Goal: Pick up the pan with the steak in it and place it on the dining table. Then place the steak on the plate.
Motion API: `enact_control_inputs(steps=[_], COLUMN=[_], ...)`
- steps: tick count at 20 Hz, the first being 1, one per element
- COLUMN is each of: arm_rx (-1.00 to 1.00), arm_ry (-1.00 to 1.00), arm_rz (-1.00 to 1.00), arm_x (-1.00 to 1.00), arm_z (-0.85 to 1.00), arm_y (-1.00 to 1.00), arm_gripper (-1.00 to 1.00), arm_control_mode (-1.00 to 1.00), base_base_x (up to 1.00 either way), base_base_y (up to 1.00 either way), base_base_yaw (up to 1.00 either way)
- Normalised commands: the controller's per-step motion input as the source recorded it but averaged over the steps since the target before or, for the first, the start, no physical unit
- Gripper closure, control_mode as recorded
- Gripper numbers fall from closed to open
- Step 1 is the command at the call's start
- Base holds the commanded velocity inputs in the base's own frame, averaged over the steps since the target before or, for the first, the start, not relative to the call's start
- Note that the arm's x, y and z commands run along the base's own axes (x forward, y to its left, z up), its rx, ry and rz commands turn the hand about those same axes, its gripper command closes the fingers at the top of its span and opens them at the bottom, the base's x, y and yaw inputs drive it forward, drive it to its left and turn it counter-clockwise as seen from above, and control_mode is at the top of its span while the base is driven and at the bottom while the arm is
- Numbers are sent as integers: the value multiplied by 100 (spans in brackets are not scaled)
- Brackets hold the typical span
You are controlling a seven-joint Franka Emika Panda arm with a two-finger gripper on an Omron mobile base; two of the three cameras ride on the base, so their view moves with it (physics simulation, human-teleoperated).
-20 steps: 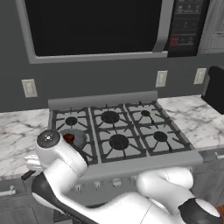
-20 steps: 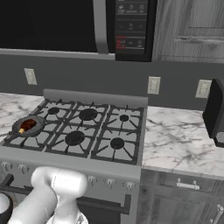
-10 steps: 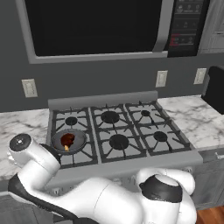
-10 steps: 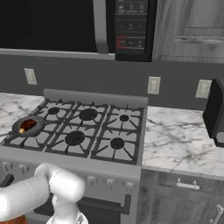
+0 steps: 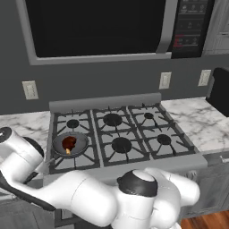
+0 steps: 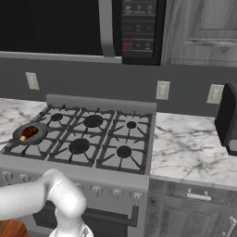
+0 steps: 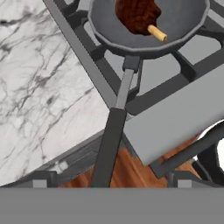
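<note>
While the white arm folds low across the near left of the base views, the small round dark grey frying pan (image 5: pixel 70 144) sits on the near-left burner of the grey six-burner gas stove (image 5: pixel 120 138). The small dark reddish-brown steak (image 5: pixel 68 142) with its orange-yellow spot lies inside the pan, about its middle. In the right base view the pan (image 6: pixel 30 133) shows at the stove's left edge, steak (image 6: pixel 29 132) in it.

Hand view: pan (image 7: pixel 148 22) at top, steak (image 7: pixel 138 14) inside. Long straight black handle (image 7: pixel 113 135) runs from the pan rim out over the stove's near edge, above the wood floor (image 7: pixel 127 168). White-and-grey veined marble countertop (image 7: pixel 39 83) lies beside the stove on the left. Claw (image 7: pixel 107 183) tips stand one on each side of the handle's free end, spread, not touching it as far as can be seen.

Black microwave (image 5: pixel 98 27) hangs over the stove.
</note>
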Motion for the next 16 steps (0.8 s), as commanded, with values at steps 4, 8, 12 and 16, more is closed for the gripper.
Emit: enact_control_inputs(steps=[4, 8, 12, 16], arm_rx=[11, 12, 4, 0], arm_ry=[12, 12, 3, 2], arm_rz=[0, 3, 3, 0], arm_x=[23, 24, 8, 0], arm_z=[-16, -12, -7, -8], arm_y=[-14, -26, -15, -1], arm_gripper=[-100, -100, -100, -100], arm_control_mode=[-100, -100, -100, -100], base_base_x=[0, 0, 0, 0], base_base_y=[0, 0, 0, 0], base_base_yaw=[0, 0, 0, 0])
